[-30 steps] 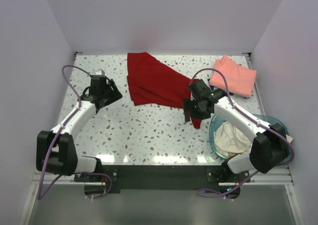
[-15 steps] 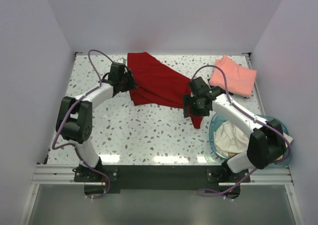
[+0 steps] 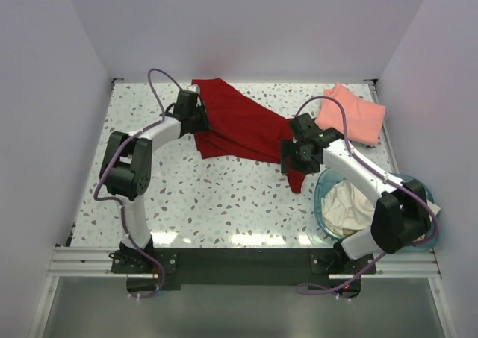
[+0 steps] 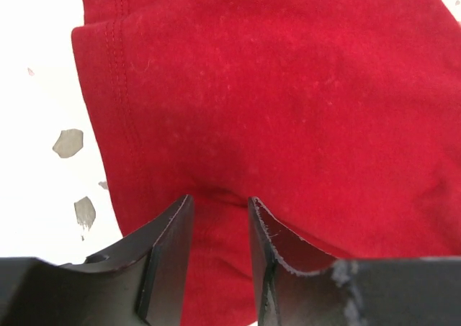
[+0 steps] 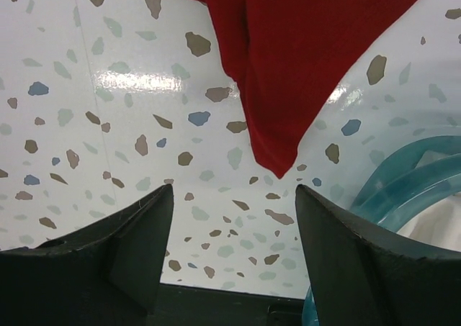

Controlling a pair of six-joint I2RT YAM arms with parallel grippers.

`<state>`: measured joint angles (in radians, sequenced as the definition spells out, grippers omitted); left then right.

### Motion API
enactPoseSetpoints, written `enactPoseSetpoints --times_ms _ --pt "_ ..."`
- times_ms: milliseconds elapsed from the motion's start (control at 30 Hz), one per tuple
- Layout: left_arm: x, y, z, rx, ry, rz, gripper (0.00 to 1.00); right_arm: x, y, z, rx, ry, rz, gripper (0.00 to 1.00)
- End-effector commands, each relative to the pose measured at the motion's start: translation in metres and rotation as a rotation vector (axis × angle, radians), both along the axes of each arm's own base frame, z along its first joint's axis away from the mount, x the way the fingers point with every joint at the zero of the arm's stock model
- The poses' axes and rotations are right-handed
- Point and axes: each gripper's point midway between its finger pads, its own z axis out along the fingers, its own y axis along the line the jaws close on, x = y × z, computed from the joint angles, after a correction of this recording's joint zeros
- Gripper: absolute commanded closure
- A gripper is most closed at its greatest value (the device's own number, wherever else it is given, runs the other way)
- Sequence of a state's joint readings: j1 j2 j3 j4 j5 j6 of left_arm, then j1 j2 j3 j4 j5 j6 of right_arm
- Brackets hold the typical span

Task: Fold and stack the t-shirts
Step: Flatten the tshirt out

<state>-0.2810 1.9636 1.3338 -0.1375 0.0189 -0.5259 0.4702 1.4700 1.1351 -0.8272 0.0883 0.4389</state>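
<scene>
The large dark red t-shirt lies spread and partly bunched at the back middle of the table. My left gripper is at its left edge. In the left wrist view the red cloth fills the frame, and the left gripper has its jaws nearly together with no cloth pinched between them yet. My right gripper is open and empty just above the shirt's lower right corner. In the right wrist view that red corner hangs ahead of the open right gripper. A folded salmon-pink t-shirt lies at the back right.
The translucent teal basket stands at the front right with cream-white shirts in it. Its rim shows beside the right finger. White walls close in the speckled table on three sides.
My left arm has swung from the table's left side to the red shirt's left edge. My right gripper has shifted slightly toward the back and stayed open.
</scene>
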Motion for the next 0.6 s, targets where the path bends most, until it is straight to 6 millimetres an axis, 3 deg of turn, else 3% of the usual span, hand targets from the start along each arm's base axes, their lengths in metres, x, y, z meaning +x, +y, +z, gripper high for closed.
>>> enactPoseSetpoints --times_ms 0,200,567 --pt "0.011 0.000 0.008 0.056 -0.023 -0.005 0.61 0.012 -0.001 0.021 0.020 -0.059 -0.032 0.28" --pt "0.000 0.009 -0.007 0.123 0.028 0.025 0.65 0.013 -0.003 0.018 0.022 -0.051 -0.050 0.28" --pt "-0.005 0.005 -0.014 0.125 0.054 0.004 0.65 0.013 -0.003 0.011 0.035 -0.024 -0.078 0.28"
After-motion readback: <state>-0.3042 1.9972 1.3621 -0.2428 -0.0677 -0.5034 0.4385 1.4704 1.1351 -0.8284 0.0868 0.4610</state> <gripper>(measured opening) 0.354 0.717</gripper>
